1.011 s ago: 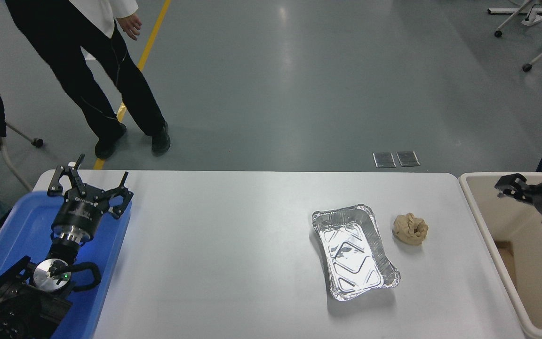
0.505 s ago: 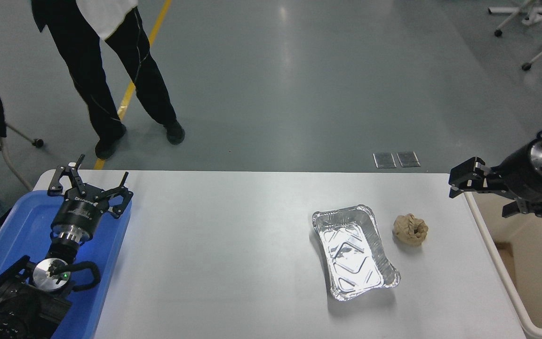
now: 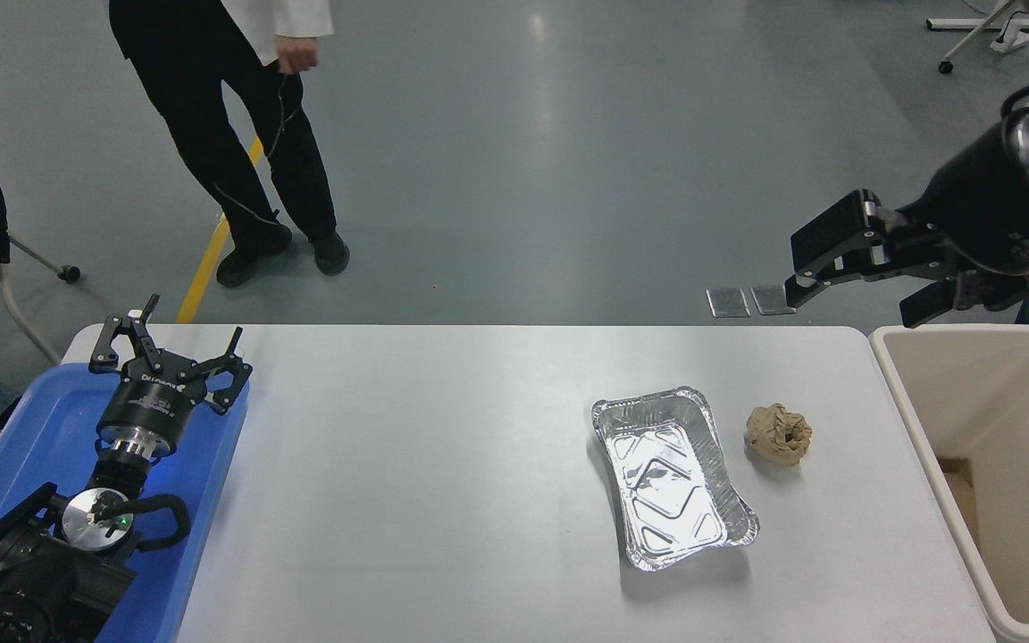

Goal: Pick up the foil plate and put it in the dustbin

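1. Centrally, the foil plate (image 3: 675,478) lay flat on the white tabletop (image 3: 443,464), just beside a crumpled paper ball (image 3: 779,433).
2. The right gripper (image 3: 845,268) hung beyond the tabletop's far right corner, jaws spread and empty.
3. The dustbin (image 3: 997,473) stood at the tabletop's right end.
4. The left gripper (image 3: 171,353) sat parked over a blue tray (image 3: 32,446), jaws released.

foil plate (image 3: 674,478) on table (image 3: 443,464), right hand (image 3: 836,259) raised

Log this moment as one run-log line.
phase: approach | right gripper: open, raised beyond table's far edge | foil plate: untouched on table | dustbin: at right | left gripper: parked over blue tray
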Available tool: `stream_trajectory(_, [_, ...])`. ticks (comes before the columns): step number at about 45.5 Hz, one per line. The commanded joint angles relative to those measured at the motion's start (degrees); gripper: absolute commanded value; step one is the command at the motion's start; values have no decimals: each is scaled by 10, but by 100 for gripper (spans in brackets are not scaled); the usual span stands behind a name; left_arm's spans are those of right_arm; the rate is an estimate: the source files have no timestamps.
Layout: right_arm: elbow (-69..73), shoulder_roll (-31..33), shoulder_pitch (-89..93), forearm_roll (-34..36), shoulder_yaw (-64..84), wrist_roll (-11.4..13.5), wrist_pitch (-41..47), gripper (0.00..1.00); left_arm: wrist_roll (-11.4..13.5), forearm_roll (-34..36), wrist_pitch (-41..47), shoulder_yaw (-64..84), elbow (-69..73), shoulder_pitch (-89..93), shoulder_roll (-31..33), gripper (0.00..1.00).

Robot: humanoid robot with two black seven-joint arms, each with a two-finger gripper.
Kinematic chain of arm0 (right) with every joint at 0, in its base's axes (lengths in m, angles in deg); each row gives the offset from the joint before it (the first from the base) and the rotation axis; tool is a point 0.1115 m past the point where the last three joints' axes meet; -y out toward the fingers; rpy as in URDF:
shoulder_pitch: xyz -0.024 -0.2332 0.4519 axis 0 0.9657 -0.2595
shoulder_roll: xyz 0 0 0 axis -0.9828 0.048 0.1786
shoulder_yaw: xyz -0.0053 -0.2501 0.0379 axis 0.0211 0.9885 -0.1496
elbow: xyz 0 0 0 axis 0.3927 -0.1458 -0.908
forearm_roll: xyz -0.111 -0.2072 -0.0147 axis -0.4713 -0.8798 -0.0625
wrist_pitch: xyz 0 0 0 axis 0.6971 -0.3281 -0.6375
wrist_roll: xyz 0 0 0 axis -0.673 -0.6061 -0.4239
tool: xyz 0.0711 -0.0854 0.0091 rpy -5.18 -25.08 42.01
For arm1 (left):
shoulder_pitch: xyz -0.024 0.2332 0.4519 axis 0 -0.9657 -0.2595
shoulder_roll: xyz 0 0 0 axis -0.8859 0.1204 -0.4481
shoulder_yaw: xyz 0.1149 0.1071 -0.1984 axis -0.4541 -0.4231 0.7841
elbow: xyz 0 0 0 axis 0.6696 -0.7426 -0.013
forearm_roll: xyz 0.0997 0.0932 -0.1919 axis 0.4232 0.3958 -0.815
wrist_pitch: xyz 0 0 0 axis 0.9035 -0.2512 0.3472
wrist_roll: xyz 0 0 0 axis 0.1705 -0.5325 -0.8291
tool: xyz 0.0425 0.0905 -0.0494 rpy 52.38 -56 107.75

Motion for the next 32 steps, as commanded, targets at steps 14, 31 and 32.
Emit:
stream_trajectory(14, [-17,-2,95,-28,-6,1,5,100,0,0,0,0,0,0,0,99])
stream_trajectory(31, [-81,-26,328,-19,-83,-8,-202,100,0,0,0,0,0,0,1,99])
stream_trajectory(32, [-90,-29,340,-19,-90,-8,-204,100,0,0,0,0,0,0,1,99])
